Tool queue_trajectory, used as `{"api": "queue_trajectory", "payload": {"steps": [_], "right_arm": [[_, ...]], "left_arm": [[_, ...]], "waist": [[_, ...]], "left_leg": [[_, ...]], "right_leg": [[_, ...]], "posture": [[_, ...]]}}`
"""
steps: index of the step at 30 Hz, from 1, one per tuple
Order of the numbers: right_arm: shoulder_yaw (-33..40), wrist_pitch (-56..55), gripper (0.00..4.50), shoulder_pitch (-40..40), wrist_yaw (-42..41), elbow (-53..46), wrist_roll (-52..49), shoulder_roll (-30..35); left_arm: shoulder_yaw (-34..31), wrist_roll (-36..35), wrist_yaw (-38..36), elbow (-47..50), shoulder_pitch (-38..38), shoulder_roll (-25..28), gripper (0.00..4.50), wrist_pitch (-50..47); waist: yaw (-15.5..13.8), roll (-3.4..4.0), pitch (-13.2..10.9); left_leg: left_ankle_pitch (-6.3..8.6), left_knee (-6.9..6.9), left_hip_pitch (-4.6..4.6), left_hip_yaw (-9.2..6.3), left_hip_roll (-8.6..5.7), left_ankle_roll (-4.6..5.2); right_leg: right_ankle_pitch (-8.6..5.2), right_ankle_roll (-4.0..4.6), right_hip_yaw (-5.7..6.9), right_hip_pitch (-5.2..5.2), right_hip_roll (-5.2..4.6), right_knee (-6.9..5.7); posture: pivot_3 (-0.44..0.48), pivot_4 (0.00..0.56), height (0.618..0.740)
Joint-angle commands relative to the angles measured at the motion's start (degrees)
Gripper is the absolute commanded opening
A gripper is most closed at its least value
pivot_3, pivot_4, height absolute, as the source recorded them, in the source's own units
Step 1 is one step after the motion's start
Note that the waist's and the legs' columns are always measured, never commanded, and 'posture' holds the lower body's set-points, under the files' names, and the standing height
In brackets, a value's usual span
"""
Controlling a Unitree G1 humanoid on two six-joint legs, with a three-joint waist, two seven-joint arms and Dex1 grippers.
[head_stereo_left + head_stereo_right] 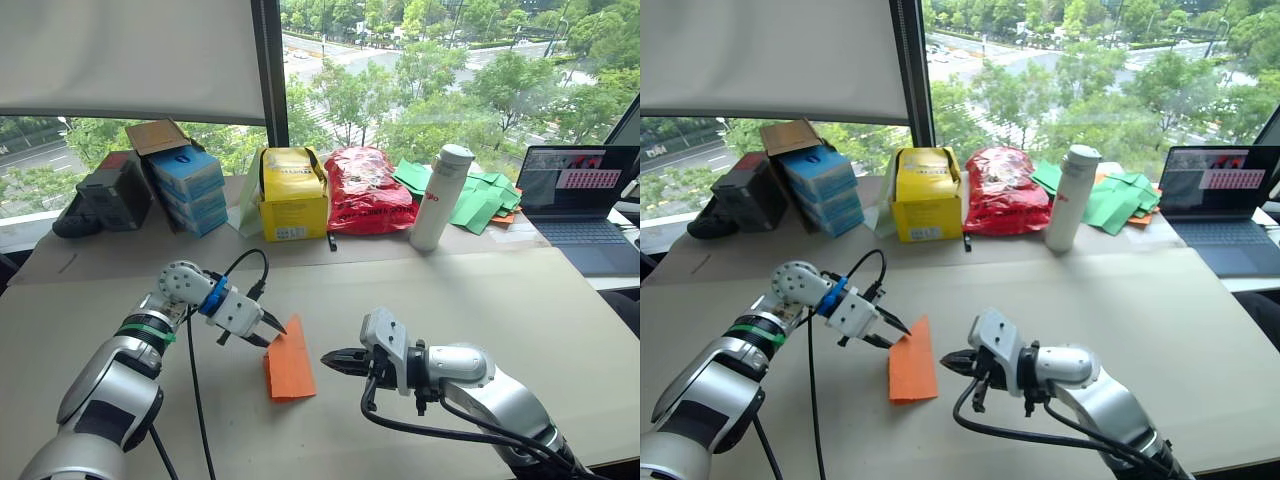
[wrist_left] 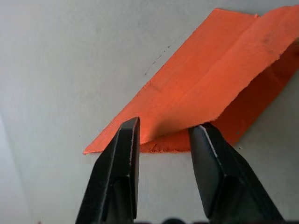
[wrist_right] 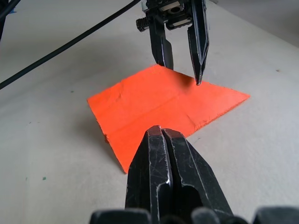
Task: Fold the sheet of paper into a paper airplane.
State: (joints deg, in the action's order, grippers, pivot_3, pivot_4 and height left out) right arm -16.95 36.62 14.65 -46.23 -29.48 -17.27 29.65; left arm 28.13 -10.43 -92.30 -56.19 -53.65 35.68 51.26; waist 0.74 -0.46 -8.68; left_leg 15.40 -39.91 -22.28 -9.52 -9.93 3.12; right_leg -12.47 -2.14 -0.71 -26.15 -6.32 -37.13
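Pale tabletop stretches under a window onto green trees, and on it the left gripper stands with its two black fingers spread apart, tips at the left edge of the sheet of paper — one finger over the orange surface, nothing grasped. Just right of that folded, creased sheet, which lies with its upper flap raised in the middle front of the table, the right gripper points at it with fingers pressed together — empty. Farther back stand a yellow box, a red plastic bag, a white bottle, green paper sheets and an open laptop.
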Motion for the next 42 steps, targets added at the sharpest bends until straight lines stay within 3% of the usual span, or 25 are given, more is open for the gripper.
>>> {"api": "queue_trajectory", "payload": {"steps": [1,10,22,28,30,37,42], "right_arm": [[1.4,-0.2,0.00,0.5,-0.1,-2.4,-1.7,0.2],[5.4,-0.9,0.00,1.7,1.2,-0.8,-1.9,0.1],[8.1,-3.2,0.00,2.6,3.0,1.4,-1.2,-0.3],[8.0,-3.1,0.00,2.8,2.9,1.4,-1.3,0.0],[8.1,-3.0,0.00,2.7,2.9,1.2,-1.4,0.1],[8.0,-2.9,0.00,2.4,3.3,1.0,-1.3,0.0],[8.7,-3.0,0.00,2.5,3.5,0.6,-1.4,0.4]], "left_arm": [[0.8,-1.1,-0.2,2.7,0.6,1.2,0.62,0.6],[-1.7,-1.5,-0.2,9.0,6.0,2.6,0.62,-2.9],[-8.6,0.3,7.3,30.2,16.2,4.6,0.62,-22.5],[-9.1,1.9,6.1,29.0,15.6,4.6,0.62,-22.9],[-9.2,1.9,5.5,28.7,15.5,4.4,0.08,-23.2],[-9.1,3.9,6.2,28.2,15.9,3.9,0.02,-22.1],[-11.6,3.3,11.8,34.1,17.0,4.0,0.02,-31.7]], "waist": [[0.0,0.00,0.0],[0.0,0.00,0.0],[0.0,0.00,0.0],[0.0,0.00,0.0],[0.0,0.00,0.0],[0.0,0.00,0.0],[0.0,0.00,0.0]], "left_leg": [[0.00,-0.01,0.00,0.01,0.00,0.00],[0.02,-0.02,0.03,0.11,0.02,0.04],[0.05,-0.02,0.09,0.27,0.07,0.08],[0.05,-0.01,0.13,0.34,0.09,0.08],[0.05,-0.01,0.14,0.38,0.10,0.08],[0.05,-0.01,0.14,0.40,0.10,0.08],[0.05,-0.02,0.13,0.40,0.11,0.08]], "right_leg": [[0.00,0.00,-0.01,0.00,0.00,0.00],[0.02,-0.03,-0.05,-0.02,0.07,-0.02],[0.04,-0.05,-0.10,-0.03,0.12,-0.06],[0.04,-0.04,-0.10,-0.02,0.12,-0.06],[0.05,-0.04,-0.10,-0.02,0.11,-0.06],[0.05,-0.04,-0.10,-0.02,0.11,-0.06],[0.06,-0.04,-0.11,-0.02,0.11,-0.06]], "posture": [[0.000,0.150,0.738],[0.000,0.150,0.738],[0.000,0.150,0.738],[0.000,0.150,0.738],[0.000,0.150,0.738],[0.000,0.150,0.738],[0.000,0.150,0.738]]}}
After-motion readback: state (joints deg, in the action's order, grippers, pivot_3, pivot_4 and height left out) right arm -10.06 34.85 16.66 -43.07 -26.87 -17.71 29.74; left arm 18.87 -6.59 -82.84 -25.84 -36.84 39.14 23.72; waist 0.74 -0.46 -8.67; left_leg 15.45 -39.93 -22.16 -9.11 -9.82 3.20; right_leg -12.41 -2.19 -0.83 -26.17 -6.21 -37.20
